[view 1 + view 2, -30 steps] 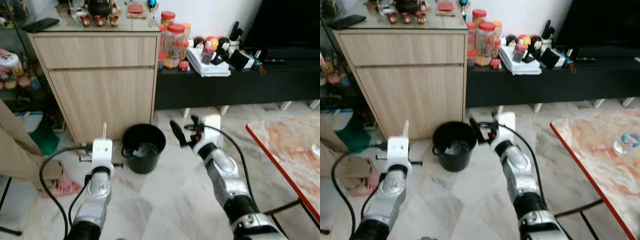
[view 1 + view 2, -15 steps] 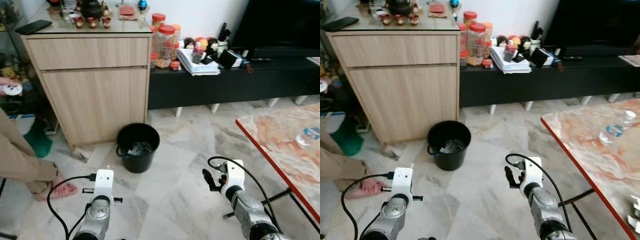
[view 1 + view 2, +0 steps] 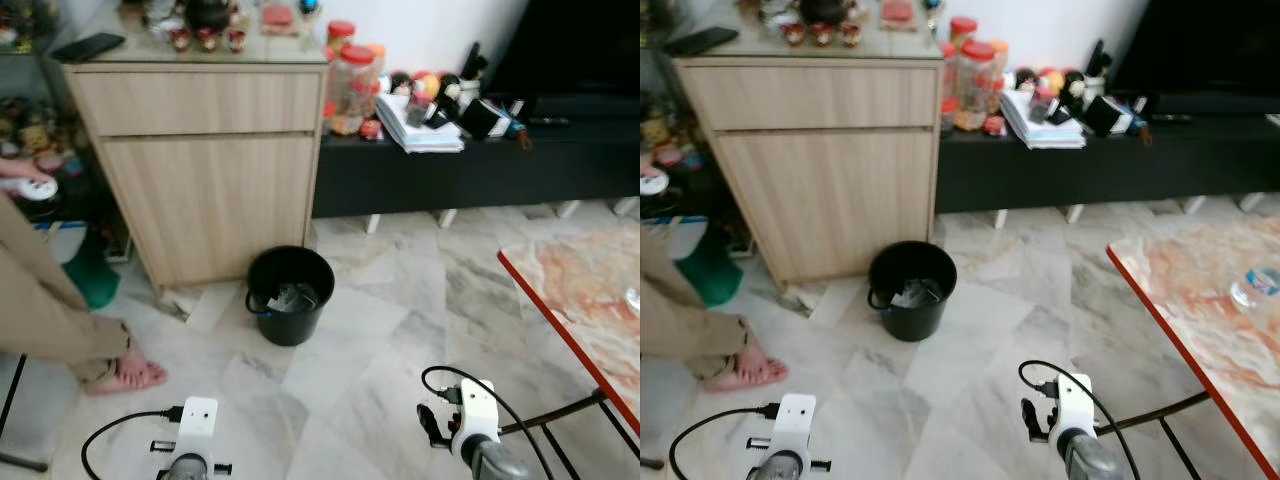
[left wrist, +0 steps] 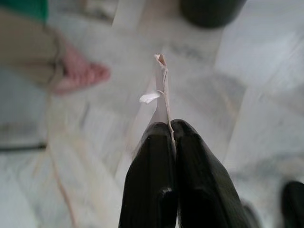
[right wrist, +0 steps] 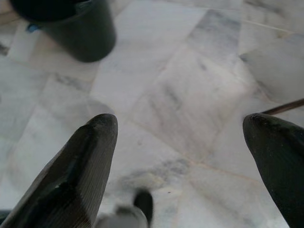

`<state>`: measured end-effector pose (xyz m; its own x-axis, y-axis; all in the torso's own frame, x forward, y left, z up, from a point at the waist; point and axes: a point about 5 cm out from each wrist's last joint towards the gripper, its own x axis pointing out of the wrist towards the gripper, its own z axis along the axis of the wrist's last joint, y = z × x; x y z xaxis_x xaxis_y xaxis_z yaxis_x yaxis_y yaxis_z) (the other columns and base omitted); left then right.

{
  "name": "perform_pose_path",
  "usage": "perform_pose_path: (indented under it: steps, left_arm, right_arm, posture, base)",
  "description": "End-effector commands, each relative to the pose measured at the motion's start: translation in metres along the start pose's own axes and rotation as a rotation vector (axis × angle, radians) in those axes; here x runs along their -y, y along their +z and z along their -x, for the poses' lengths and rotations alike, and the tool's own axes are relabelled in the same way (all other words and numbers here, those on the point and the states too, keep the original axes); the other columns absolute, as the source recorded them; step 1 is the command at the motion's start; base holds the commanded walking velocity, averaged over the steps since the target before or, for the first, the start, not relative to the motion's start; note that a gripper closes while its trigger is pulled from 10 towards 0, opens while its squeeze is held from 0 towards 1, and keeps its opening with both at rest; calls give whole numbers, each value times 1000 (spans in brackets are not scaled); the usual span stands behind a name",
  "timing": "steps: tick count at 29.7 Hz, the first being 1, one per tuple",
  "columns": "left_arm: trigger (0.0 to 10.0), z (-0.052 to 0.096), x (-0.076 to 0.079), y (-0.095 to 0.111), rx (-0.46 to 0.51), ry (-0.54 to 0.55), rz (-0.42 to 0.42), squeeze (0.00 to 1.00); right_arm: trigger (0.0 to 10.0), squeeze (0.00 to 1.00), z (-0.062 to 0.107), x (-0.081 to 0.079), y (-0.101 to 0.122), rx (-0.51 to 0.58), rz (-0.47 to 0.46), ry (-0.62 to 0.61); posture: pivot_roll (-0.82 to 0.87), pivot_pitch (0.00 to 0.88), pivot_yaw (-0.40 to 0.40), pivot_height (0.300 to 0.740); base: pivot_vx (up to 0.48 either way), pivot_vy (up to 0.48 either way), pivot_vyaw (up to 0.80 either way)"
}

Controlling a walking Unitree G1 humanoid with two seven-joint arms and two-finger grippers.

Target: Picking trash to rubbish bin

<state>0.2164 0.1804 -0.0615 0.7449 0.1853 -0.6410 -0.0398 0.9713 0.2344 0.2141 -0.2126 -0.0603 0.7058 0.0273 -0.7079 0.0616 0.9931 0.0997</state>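
Note:
The black rubbish bin stands on the marble floor before the wooden cabinet, with crumpled trash lying inside it. Both arms hang low at the bottom of the head views. My left gripper is shut on a thin pale paper strip that sticks out past the fingertips, with the bin some way beyond it. My right gripper is open with nothing between its fingers, and hangs over bare floor with the bin ahead of it.
A person's leg and bare foot are on the floor to the left of the bin. The wooden cabinet and a black low bench line the wall. A red-edged marble table with a plastic bottle stands at the right.
Both arms have dropped from beside the bin to the bottom of the view. The right gripper has drawn back from the bin's rim. The camera has shifted a little.

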Motion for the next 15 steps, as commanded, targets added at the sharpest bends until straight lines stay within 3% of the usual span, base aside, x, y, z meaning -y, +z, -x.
perform_pose_path:
  steps: [1,13,15]
  left_arm:
    - [10000,3,9,-5,-21,-24,-7,0]
    - [10000,2,10,-4,-19,-28,-15,0]
    - [10000,2,10,-4,-15,-29,-21,0]
  right_arm:
    - [10000,0,3,11,-2,-10,-10,-37]
    - [10000,0,2,10,3,10,-20,-43]
    - [10000,0,2,10,3,14,2,-45]
  posture:
    - [-3,57,-118,740]
    - [-5,56,-121,740]
    - [-5,56,-121,740]
  base:
    - [337,0,0]
    - [337,0,0]
    - [334,0,694]
